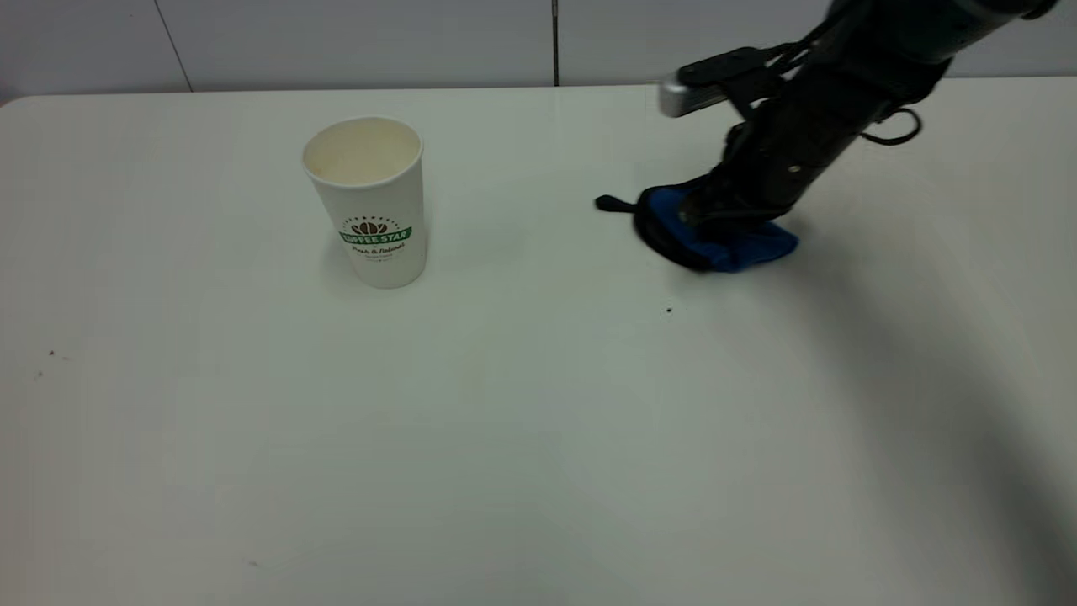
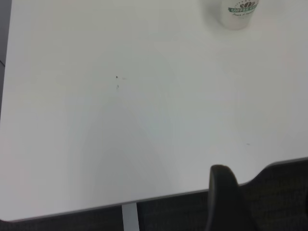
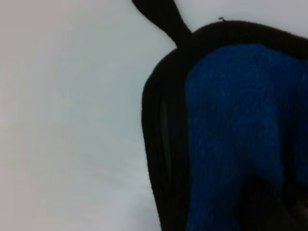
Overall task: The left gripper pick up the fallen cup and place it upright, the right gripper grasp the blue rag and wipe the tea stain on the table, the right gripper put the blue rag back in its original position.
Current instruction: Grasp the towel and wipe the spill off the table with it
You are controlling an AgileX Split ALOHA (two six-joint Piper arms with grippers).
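**Rag Pressed to Table, Cup Upright**

From outside the rig, we see the cup upright on the table, left of centre. The right gripper bears down on the blue rag, well right of the cup; its jaws are shut.

The left wrist view gives us bare table and the cup at its far side.

In the right wrist view, the black-edged rag fills the right half of our frame.

blue rag, black trim, white table
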